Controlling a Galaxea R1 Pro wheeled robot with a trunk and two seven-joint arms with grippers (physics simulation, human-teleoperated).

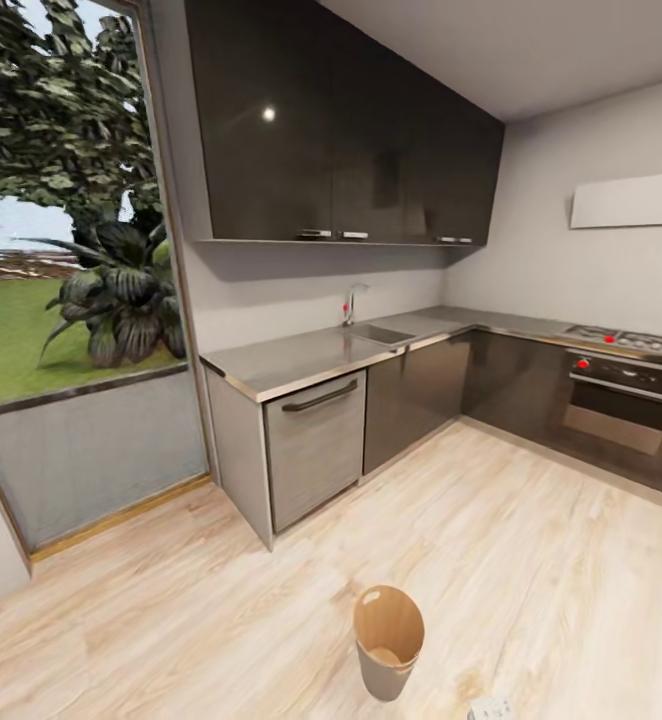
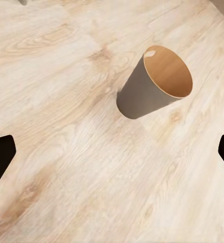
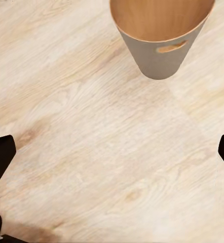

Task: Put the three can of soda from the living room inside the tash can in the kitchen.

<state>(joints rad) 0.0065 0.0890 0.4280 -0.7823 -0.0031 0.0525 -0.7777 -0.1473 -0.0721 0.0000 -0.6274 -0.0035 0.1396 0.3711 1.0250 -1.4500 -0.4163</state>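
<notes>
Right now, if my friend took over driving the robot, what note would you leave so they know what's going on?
Left gripper: fingers spread wide, nothing between them.
Right gripper: the same, open and empty.
The bin stands upright on the kitchen's wood floor, just ahead of the robot. As far as its brown inside shows, no can lies in it.
Done: the robot has reached the kitchen bin.
Left: no soda cans here, so all three probably still need fetching from the living room and dropping in.
</notes>
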